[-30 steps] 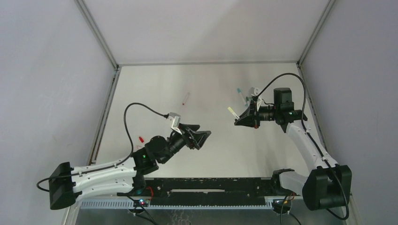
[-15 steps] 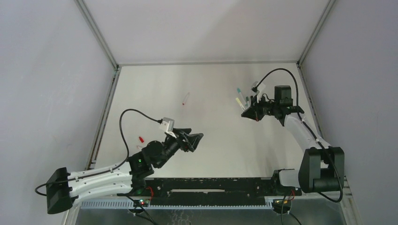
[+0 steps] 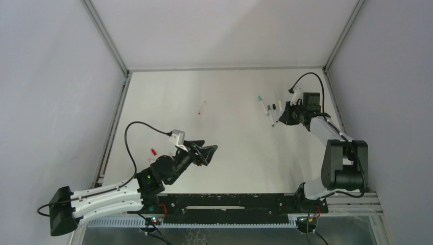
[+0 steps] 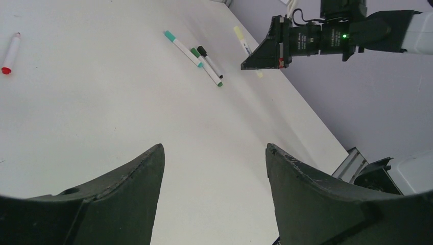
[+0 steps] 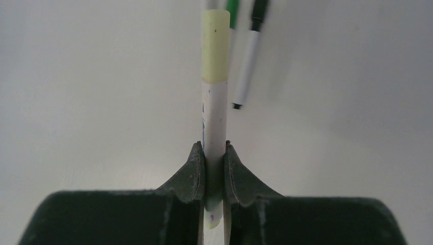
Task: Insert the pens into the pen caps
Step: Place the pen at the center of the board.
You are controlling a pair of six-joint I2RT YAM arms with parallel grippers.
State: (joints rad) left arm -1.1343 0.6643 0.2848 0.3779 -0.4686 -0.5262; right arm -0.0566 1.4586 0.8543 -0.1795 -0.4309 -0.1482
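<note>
Your right jaws (image 5: 215,150) pinch the yellow pen (image 5: 214,112), cap fitted, at the worktop's (image 3: 230,148) 2 o'clock, beside three capped pens (image 4: 182,47). Your left jaws (image 4: 214,148) gape empty. The red pen (image 3: 202,106), 11 o'clock: cap state unclear, likely off.

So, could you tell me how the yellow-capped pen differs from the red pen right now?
The yellow-capped pen is clamped in the right pincer, while the red pen lies free on the table. The yellow-capped pen is near three other pens; the red pen lies alone. Both have white barrels.
</note>
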